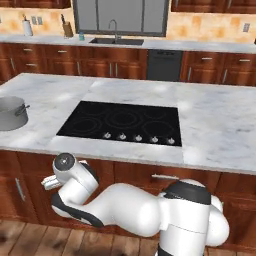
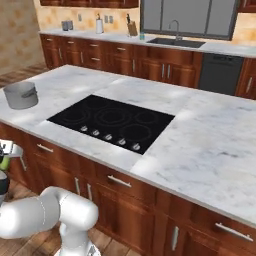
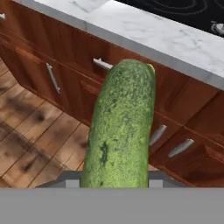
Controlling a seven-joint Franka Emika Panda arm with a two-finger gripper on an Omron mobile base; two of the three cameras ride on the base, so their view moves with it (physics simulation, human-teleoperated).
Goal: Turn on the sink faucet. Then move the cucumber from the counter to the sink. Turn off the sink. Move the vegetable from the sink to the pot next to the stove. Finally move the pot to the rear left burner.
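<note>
A white marble island counter (image 1: 220, 125) with grey veining sits on reddish-brown wooden cabinets (image 2: 125, 210) with metal handles. A flat black glass stove (image 1: 122, 122) is set flush into the counter, with faint ring outlines and a row of small control marks along its near edge. A small grey metal pot (image 2: 21, 95) stands upright on the marble, well apart from the stove on its left side. Along the far wall runs a second marble counter (image 2: 220, 48), with a dark sink (image 1: 116, 41) set into it and a gooseneck faucet (image 1: 114, 29) behind the basin. Several small items stand near its left end, among them a knife block. The cabinets rest on a wooden plank floor (image 3: 30, 135).
</note>
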